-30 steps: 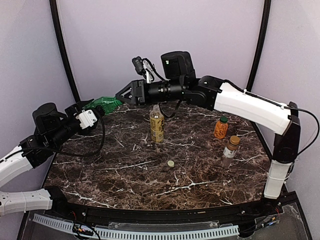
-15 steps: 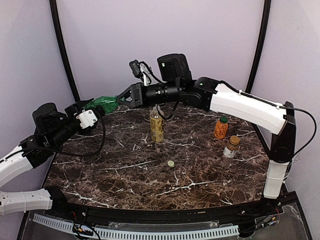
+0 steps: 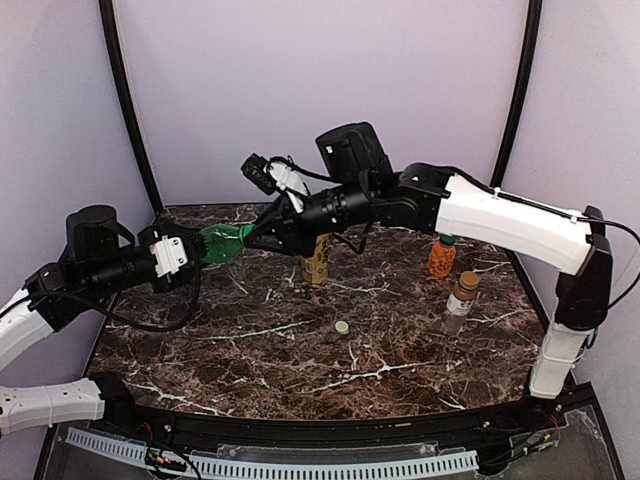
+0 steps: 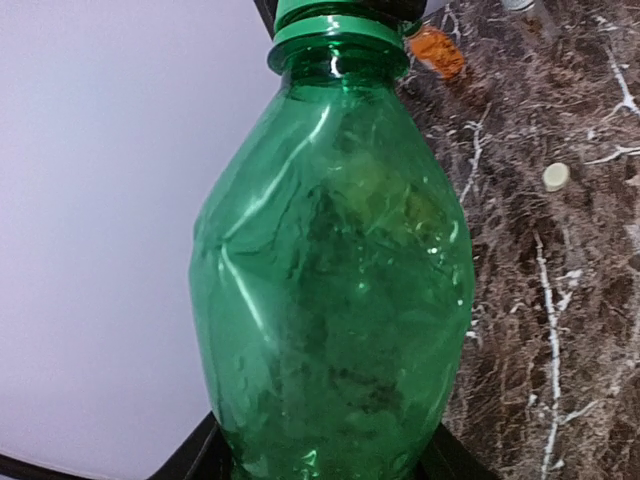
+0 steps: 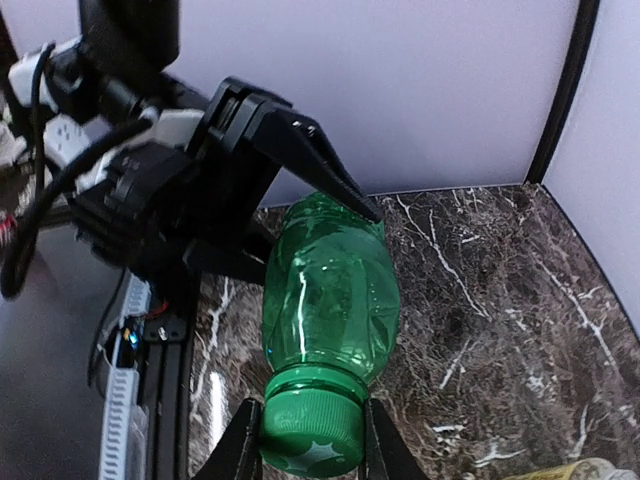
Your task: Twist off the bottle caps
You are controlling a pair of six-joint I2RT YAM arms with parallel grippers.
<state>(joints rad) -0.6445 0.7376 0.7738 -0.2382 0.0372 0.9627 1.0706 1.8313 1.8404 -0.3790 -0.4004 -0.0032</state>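
Bottle of green plastic (image 3: 226,242), left gripper (image 3: 205,247) around body, right gripper (image 3: 258,234) pinching cap (image 5: 310,437), yellow bottle (image 3: 317,263) under arm.

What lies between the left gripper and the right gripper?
The green bottle: the left gripper holds its body, and the right gripper is shut on its cap. The top view shows it best.

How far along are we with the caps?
One loose cap on the table suggests one bottle is done. In hand: left fingers hold the green bottle, right fingers shut on its green cap. Remaining: the orange bottle and slim clear bottle, both capped.
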